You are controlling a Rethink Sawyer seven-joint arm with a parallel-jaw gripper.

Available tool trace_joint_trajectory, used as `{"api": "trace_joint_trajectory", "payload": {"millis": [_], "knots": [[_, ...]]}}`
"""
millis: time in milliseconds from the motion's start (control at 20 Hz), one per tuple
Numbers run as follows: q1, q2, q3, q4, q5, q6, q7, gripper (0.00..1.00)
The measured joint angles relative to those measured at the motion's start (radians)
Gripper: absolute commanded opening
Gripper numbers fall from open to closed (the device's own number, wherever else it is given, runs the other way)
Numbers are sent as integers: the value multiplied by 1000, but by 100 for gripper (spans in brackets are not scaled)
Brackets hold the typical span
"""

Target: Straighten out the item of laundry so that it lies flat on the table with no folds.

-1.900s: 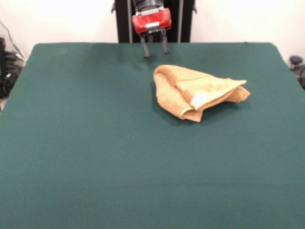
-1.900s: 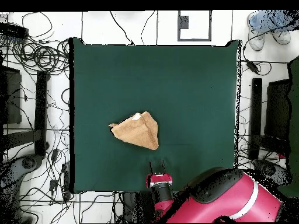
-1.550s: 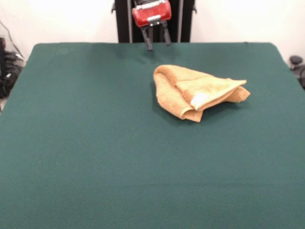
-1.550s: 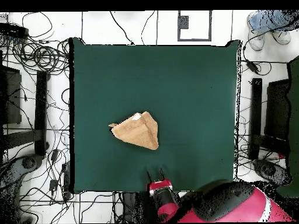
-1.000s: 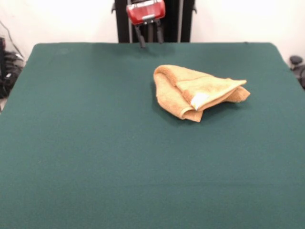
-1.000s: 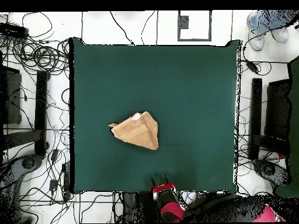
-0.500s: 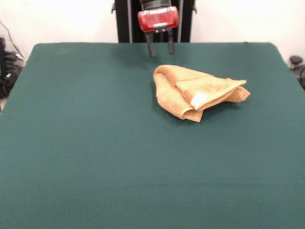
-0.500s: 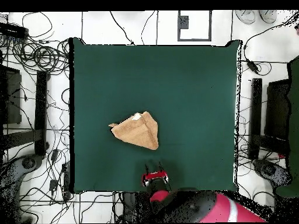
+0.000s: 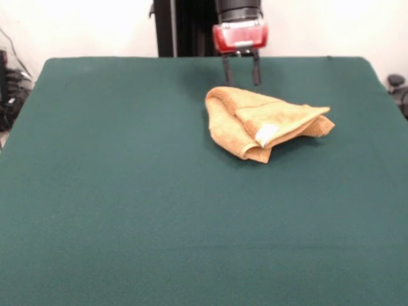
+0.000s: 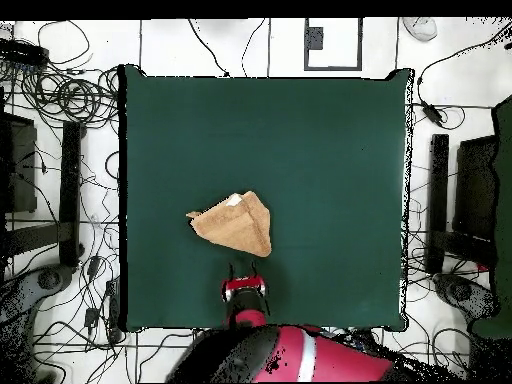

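Observation:
The tan-orange towel (image 9: 261, 122) lies crumpled and folded over itself on the green table (image 9: 127, 191), right of centre toward the far side, with a small white tag showing at its front fold. In the overhead view the towel (image 10: 236, 225) makes a rough triangle. My gripper (image 9: 241, 71) hangs open and empty just behind the towel's far edge, above the table. In the overhead view the gripper (image 10: 245, 273) sits just below the towel's lower corner.
Cables and equipment (image 10: 60, 100) lie on the floor around the table. The robot's black pedestal (image 9: 191, 25) stands behind the table's far edge.
The gripper drew back toward the pedestal, then came forward again and moved right in the front view, ending just behind the towel. The towel has not moved.

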Motion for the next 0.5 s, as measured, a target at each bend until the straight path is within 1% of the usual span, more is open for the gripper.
{"api": "trace_joint_trajectory", "payload": {"millis": [200,500], "knots": [[47,26,19,-23,56,-66,0,100],[57,56,40,-75,60,-85,0,100]]}}
